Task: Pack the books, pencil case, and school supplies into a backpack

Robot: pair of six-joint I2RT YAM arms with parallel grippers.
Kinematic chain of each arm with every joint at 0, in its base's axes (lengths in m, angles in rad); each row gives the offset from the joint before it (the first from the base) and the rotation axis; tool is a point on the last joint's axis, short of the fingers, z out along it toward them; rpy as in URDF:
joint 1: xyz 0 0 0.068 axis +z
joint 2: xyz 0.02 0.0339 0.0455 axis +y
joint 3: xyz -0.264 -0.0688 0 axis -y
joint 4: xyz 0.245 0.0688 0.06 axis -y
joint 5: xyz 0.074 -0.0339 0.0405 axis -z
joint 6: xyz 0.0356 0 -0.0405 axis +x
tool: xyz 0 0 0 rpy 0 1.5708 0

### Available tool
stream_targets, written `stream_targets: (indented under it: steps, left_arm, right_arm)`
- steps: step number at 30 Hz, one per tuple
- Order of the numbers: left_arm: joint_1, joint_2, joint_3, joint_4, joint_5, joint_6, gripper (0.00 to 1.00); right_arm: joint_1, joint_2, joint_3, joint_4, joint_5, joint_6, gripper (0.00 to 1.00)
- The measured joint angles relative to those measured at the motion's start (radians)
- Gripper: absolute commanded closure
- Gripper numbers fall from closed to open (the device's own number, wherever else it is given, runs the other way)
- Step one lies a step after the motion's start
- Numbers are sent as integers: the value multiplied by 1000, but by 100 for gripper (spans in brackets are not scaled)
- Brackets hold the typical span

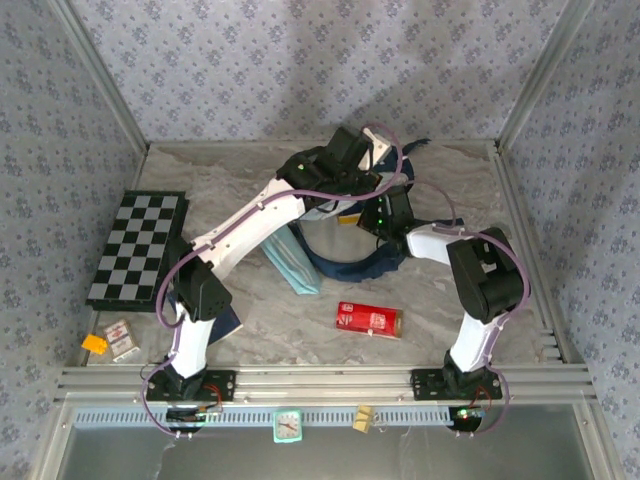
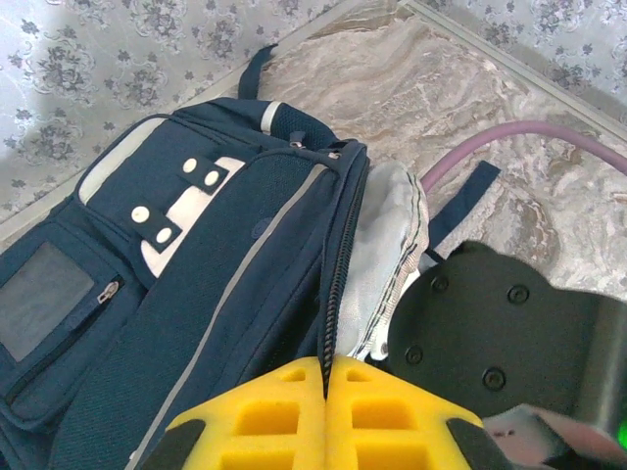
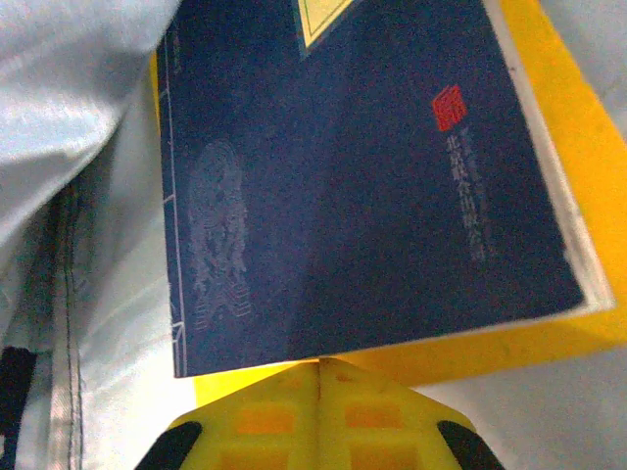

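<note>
The left gripper [image 2: 325,397], clamped on the backpack [image 2: 196,294] rim near the table's [image 1: 430,300] far edge, holds it open. The right gripper [image 3: 318,397], closed and empty, meets the navy book [image 3: 343,196]. Next, it needs a nudge deeper inside.

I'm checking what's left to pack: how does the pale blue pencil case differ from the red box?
The pencil case is pale blue, longer and lies diagonally beside the backpack; the red box is shorter, lies nearly level, apart from it. Both lie on the table, unpacked.
</note>
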Motion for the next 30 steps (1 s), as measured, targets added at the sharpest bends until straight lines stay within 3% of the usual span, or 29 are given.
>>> stream_targets:
  steps: [4, 7, 10, 12, 14, 19, 24, 28, 30]
  left_arm:
    - [0, 4, 1, 1, -11, 0, 100]
    - [0, 11, 2, -1, -11, -2, 100]
    - [0, 13, 2, -10, 12, -18, 81]
    - [0, 6, -14, -1, 42, -36, 62]
    - [0, -37, -98, 36, 76, -61, 50]
    - [2, -253, -458, 120, 103, -132, 34]
    - [70, -474, -704, 149, 60, -243, 23]
    - [245, -620, -870, 145, 11, -370, 18]
    - [344, -676, -958, 130, -19, -437, 9]
  right_arm:
    - [-6, -34, -40, -3, -39, -48, 80]
    - [-3, -161, -137, -45, -58, -95, 77]
    - [-2, -350, -216, -142, -59, -129, 74]
    - [-2, -486, -226, -251, -29, -146, 74]
    - [-5, -603, -225, -349, 7, -157, 72]
    - [-41, -773, -225, -548, 24, -181, 60]
    - [-36, -715, -180, -668, -46, -217, 55]
    - [71, -584, -118, -678, -90, -235, 48]
    - [135, -533, -90, -672, -100, -237, 46]
